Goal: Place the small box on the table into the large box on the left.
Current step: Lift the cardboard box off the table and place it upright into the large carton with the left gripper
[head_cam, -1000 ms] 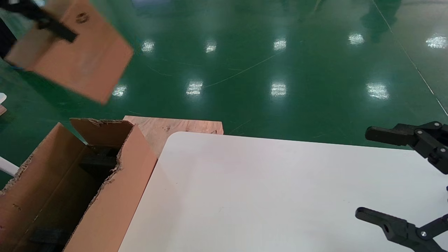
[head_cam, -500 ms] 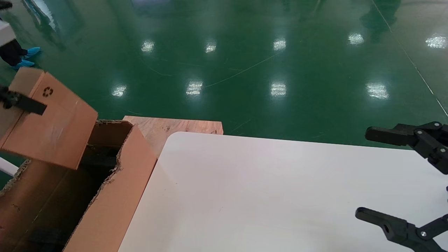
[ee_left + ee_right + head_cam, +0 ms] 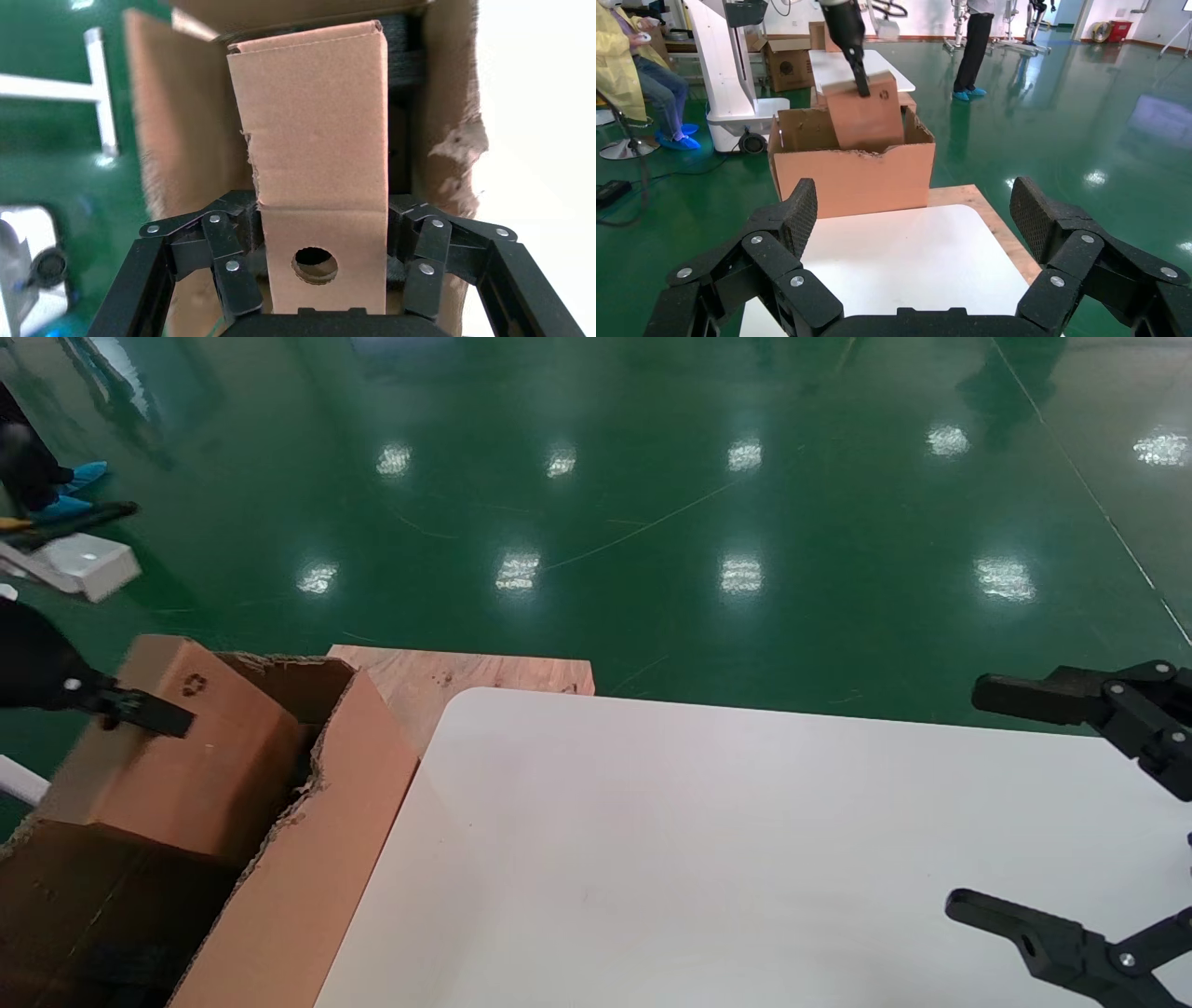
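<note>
My left gripper (image 3: 140,710) is shut on the small box (image 3: 186,756), a plain brown oblong box with a recycling mark. The box is tilted, its lower end down inside the large box (image 3: 317,859), a ragged-edged carton left of the white table (image 3: 698,850). In the left wrist view the small box (image 3: 316,140) shows its round hole between the black fingers (image 3: 235,281), over the carton's wall (image 3: 450,140). My right gripper (image 3: 978,798) is open and empty over the table's right side. Its wrist view shows the small box (image 3: 866,112) sticking out of the carton (image 3: 856,179).
A light wooden board (image 3: 466,672) lies beyond the table's far left corner beside the carton. A white object (image 3: 84,565) sits on the green floor at far left. In the right wrist view, a seated person (image 3: 638,70) and a white machine base (image 3: 729,70) stand behind the carton.
My left gripper has brought the small box down from high at the upper left into the large box's opening. The right arm has not moved.
</note>
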You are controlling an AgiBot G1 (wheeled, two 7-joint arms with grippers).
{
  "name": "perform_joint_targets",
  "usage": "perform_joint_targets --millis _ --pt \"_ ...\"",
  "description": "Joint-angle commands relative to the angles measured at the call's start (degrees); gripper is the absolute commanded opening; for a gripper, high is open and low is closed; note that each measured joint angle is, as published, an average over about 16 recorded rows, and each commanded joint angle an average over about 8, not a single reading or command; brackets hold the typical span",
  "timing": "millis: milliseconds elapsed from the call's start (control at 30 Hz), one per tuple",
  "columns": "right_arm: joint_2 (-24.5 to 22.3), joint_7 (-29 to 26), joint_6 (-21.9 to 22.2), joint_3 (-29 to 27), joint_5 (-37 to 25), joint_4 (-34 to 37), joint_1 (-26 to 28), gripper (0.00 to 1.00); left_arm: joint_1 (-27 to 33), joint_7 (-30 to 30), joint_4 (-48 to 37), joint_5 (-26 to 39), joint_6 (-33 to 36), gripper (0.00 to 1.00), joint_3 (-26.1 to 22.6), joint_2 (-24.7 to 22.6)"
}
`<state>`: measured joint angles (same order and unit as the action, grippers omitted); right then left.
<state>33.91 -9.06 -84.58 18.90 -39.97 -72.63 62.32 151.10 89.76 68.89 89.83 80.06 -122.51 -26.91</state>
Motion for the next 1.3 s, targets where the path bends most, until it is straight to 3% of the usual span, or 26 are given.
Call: perform_joint_targets --millis 33,367,867,1300 --pt "0.0 0.0 0.0 0.0 0.0 0.0 0.0 1.0 -2.7 -1.0 -1.0 -1.2 -2.6 0.0 -0.2 -0.3" --pt "0.0 0.0 0.0 0.0 0.0 0.0 0.0 1.0 -7.0 -5.2 -6.6 -6.0 -3.4 0.0 -0.1 -2.2" --pt "0.0 0.0 0.0 0.0 0.0 0.0 0.0 1.0 -9.3 -8.7 -10.8 -6.6 -3.5 0.0 -1.0 -0.7" --pt "0.0 0.0 0.0 0.0 0.0 0.0 0.0 1.0 -16.9 -17.2 -18.8 -9.2 -7.0 0.0 -2.0 -1.2"
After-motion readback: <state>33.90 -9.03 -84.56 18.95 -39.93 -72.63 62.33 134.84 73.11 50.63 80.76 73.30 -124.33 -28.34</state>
